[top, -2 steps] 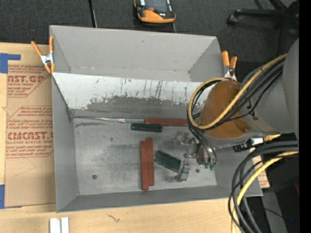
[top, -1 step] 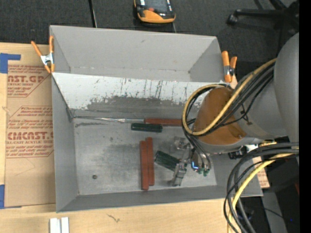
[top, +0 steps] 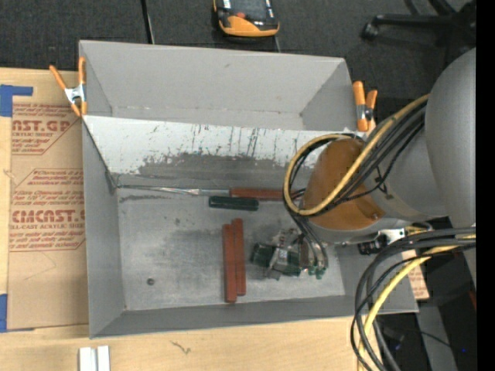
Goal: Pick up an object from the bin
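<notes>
My gripper (top: 288, 258) sits low on the floor of the bin (top: 155, 207), right of centre in the lower part of the frame. Just left of me lies a red-brown bar (top: 234, 260), running top to bottom. Above it, a dark green pen (top: 233, 202) lies crosswise. I cannot tell whether my grip is open or closed.

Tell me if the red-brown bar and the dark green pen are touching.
Apart. The camera view shows bare bin floor between the dark green pen and the red-brown bar below it.
</notes>
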Robot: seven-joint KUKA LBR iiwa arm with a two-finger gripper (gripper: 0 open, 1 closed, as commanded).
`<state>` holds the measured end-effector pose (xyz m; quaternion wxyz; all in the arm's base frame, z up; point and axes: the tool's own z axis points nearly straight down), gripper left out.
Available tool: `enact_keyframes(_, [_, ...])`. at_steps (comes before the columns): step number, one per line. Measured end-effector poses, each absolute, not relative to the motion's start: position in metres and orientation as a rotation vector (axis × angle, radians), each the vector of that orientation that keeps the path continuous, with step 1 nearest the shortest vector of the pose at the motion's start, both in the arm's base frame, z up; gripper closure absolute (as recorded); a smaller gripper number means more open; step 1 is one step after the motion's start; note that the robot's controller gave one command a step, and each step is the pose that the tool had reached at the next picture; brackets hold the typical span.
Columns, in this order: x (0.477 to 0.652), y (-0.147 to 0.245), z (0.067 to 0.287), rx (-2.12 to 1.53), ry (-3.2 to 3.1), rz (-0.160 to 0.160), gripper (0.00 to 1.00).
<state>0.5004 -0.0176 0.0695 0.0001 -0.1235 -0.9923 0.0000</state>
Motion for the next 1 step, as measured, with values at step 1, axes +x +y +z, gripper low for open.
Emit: enact_keyframes(1, [0.5004,-0.0176,0.0694,-0.388,-3.117,0.0,1.0])
